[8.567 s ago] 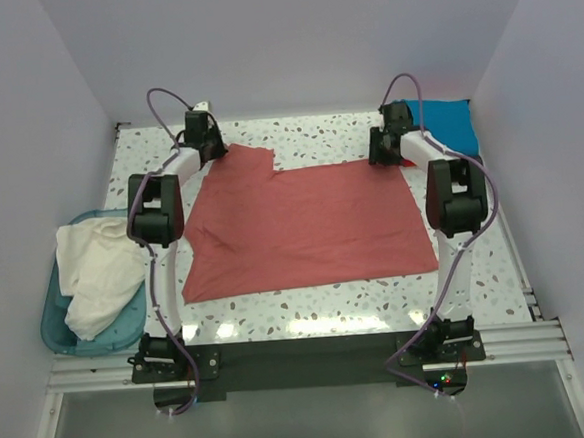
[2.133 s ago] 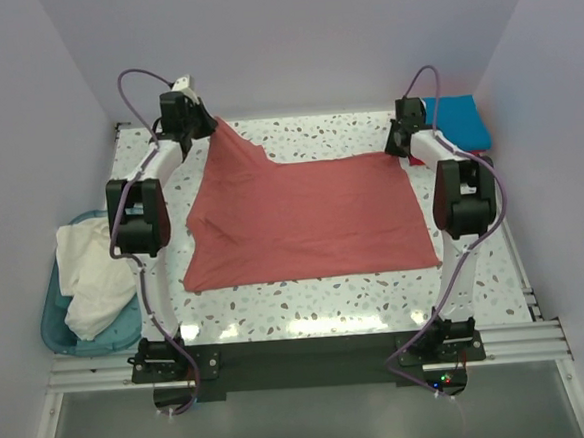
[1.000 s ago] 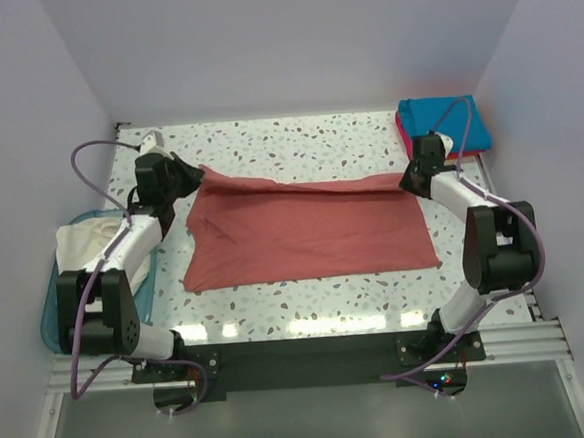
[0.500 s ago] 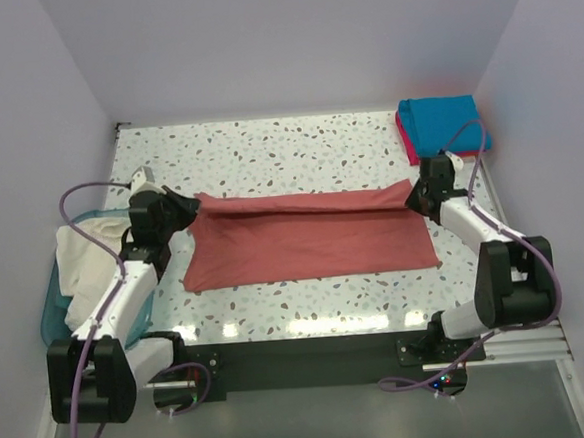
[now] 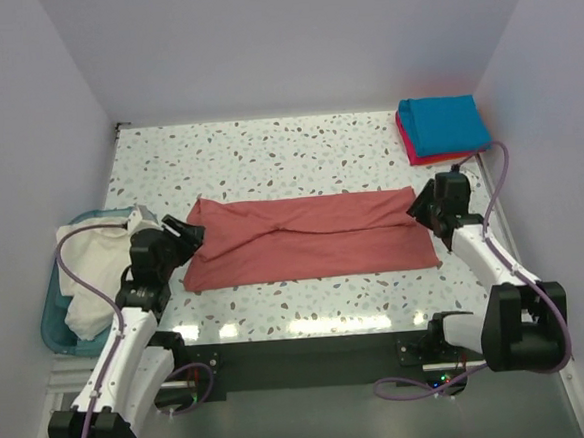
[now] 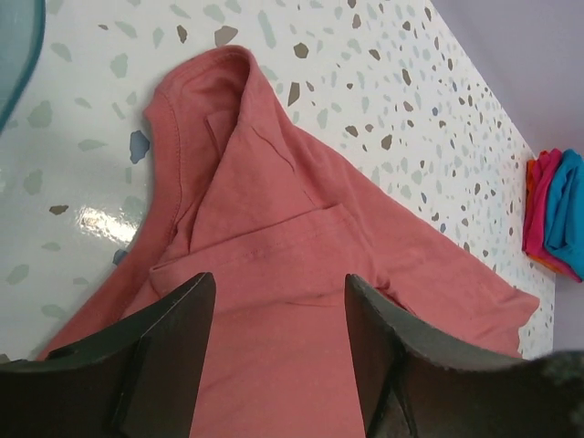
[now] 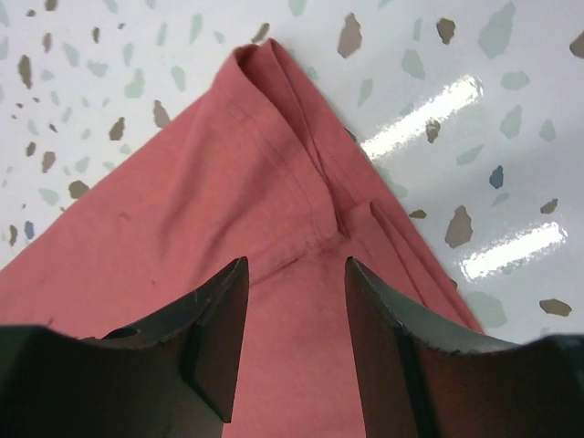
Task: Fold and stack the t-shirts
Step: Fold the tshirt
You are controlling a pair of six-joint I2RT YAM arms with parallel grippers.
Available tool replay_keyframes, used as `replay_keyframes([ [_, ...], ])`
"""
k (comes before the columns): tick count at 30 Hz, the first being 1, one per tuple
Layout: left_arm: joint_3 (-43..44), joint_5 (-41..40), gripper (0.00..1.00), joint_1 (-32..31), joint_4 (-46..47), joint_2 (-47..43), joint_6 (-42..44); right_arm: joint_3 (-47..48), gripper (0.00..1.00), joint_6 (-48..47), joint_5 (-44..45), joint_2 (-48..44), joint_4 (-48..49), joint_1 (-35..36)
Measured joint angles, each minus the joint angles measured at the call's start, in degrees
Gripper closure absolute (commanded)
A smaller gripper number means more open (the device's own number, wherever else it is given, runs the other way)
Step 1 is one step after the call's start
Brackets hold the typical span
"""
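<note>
Five t-shirts on view, one laid out between the arms

Brick-red t-shirt (image 5: 309, 240): flat on the speckled table (image 5: 268, 156), spanning the gap between the two pincers. Its left end is under the left gripper (image 5: 181, 237), its right end under the right gripper (image 5: 421, 207). Both pincers have their fingers apart with nothing between them; cloth shows below each gap, contact cannot be told.
Long axis: left to right, parallel to the table's near edge.
Form: doubled over into a long narrow band, slanting creases left of centre, stitched hems at both ends.

Teal-blue t-shirt (image 5: 446, 123): folded, on top of the pinkish-red and orange t-shirts (image 5: 415, 151), far right corner.

Cream-white t-shirt (image 5: 90, 268): crumpled in the light-blue bin (image 5: 54, 328), left edge
</note>
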Motion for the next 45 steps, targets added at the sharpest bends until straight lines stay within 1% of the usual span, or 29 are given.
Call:
replay_keyframes([
  [2,1.2,-0.8,0.42,0.0,-1.1,-0.2,0.0,0.8,0.50,-0.5,-0.5,-0.5,0.1,0.5],
  [3,2.1,-1.3,0.48,0.0,-1.5,0.6,0.0,1.8,0.51,-1.0,-0.3,0.0,-0.2,1.2],
  [5,4.5,-2.3,0.54,0.0,-1.7,3.6,-0.3,4.1,0.51,-1.7,0.3,1.6,-0.4,3.4],
  [8,8.8,-3.8,0.60,-0.9,-1.7,11.1,-1.2,8.5,0.50,-2.8,1.0,5.6,-0.6,7.5],
  [10,11.1,-5.4,0.65,-2.7,-1.7,16.5,-1.7,9.8,0.51,-3.3,1.8,7.6,-0.4,9.2],
  [14,14.5,-7.5,0.73,-6.3,-1.7,25.4,-3.1,10.3,0.51,-3.5,2.7,11.2,-0.5,9.9],
  [15,15.6,-8.1,0.79,-6.9,-1.9,27.5,-3.4,10.6,0.51,-3.6,3.1,12.7,-0.5,9.9],
  [19,19.6,-10.4,0.81,-8.3,-2.5,34.8,-5.1,11.4,0.54,-3.9,3.6,17.4,-0.7,9.9],
  [21,19.9,-11.3,0.82,-8.8,-2.6,37.0,-6.1,11.2,0.56,-3.8,3.8,18.4,-1.0,9.9],
  [24,19.9,-11.9,0.82,-9.0,-3.0,40.0,-7.8,9.7,0.57,-3.7,4.2,18.0,-0.6,9.9],
  [29,21.2,-12.6,0.81,-9.0,-3.9,46.9,-10.1,3.9,0.59,-3.1,3.0,15.6,-0.2,9.9],
  [30,22.8,-13.0,0.81,-9.0,-4.9,48.0,-10.1,3.1,0.59,-2.9,2.4,14.6,0.4,9.9],
  [33,30.9,-14.7,0.81,-9.0,-7.6,54.9,-9.7,0.0,0.59,-2.0,0.1,11.2,1.0,10.6],
  [35,37.7,-16.0,0.81,-9.0,-9.7,60.3,-8.3,-2.3,0.59,-0.9,-1.3,8.9,0.9,12.1],
  [37,47.2,-17.0,0.81,-9.0,-11.7,67.3,-5.6,-4.3,0.59,0.8,-1.9,6.6,1.3,15.1],
  [39,57.4,-16.9,0.77,-8.7,-13.4,74.2,-2.1,-6.5,0.59,3.4,-3.1,4.0,2.2,20.3],
  [41,68.4,-15.8,0.67,-8.5,-14.3,81.8,2.4,-7.7,0.58,6.4,-2.9,2.4,3.2,27.3],
  [42,74.2,-14.7,0.53,-8.4,-14.7,85.6,5.0,-7.8,0.57,8.1,-2.7,2.3,3.7,31.7],
  [43,79.3,-13.2,0.45,-8.4,-14.6,88.9,7.5,-7.6,0.56,9.6,-2.3,2.6,4.6,36.1],
  [44,84.9,-11.6,0.30,-8.3,-14.8,92.2,9.9,-6.7,0.56,10.8,-2.2,3.3,4.9,40.1],
  [45,90.2,-9.9,0.24,-8.3,-15.5,95.3,11.9,-5.1,0.55,11.4,-2.3,4.5,4.4,43.2],
])
